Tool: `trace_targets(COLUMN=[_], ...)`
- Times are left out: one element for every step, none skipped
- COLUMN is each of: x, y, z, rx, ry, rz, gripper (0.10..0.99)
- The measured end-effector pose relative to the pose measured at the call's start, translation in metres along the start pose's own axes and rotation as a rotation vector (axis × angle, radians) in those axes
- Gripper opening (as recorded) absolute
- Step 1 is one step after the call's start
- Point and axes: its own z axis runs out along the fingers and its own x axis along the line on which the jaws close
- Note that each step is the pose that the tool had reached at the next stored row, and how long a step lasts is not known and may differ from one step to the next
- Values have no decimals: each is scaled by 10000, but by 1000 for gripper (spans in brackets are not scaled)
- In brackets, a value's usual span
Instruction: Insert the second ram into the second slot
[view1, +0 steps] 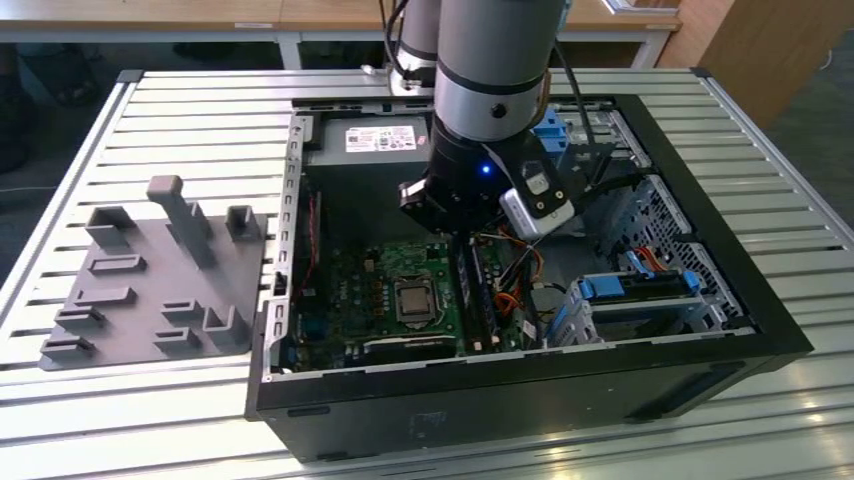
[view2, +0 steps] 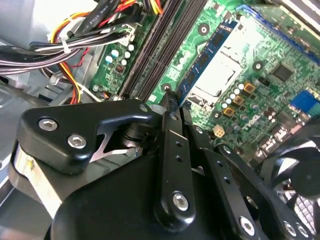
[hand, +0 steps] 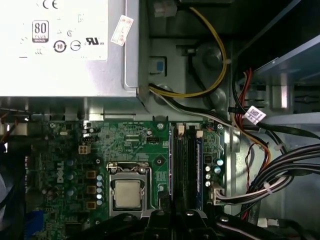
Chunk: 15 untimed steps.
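Gripper (view2: 171, 100) closed and low at the memory slots, its tip at the end of the second ram (view2: 207, 52).

In the exterior view the arm (view1: 487, 80) reaches down into the open computer case (view1: 747, 330) on the slatted bench (view1: 200, 110). A grey tray (view1: 147, 290) lies on the bench at the exterior view's left, and the gripper (view1: 461, 235) is just above the green board (view1: 360, 290). The second wrist view brings the tip close. The fingers are drawn together with nothing seen between them, and the second ram, a thin blue stick, lies along the slot just beside the processor socket (view2: 215, 82). I cannot tell if the tip touches it. The first wrist view looks straight down and adds the silver power supply (hand: 65, 50) and the cables (hand: 260, 185). There the second ram (hand: 171, 160) is a blue line between the processor socket and the dark slots (hand: 186, 165).
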Motion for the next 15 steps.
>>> trace_targets(x=[-3, -5, -6, -8, -11, -15, -20, -27, -35, -42, -46, -48, -54, -57, -58], y=[-4, -7, -10, -13, -15, -17, -19, -22, -25, -26, -27, -28, -29, -31, -32], z=[18, 36, 54, 71, 91, 109, 127, 139, 148, 156, 165, 177, 197, 215, 232], rx=[-1, -1, -1, -1, -1, -1, 0, 1, 1, 1, 2, 2, 1, 1, 3], ry=[0, 1, 0, -1, -3, -4, -5, -4, -1, 3, 6, 6, 7, 7, 7], rz=[-5, 6, 36, 68, 103, 130, 145, 156, 163, 167, 169, 170, 170, 172, 174], gripper=[141, 141, 141, 141, 141, 141, 141, 141, 141, 141, 141, 141, 141, 141, 141])
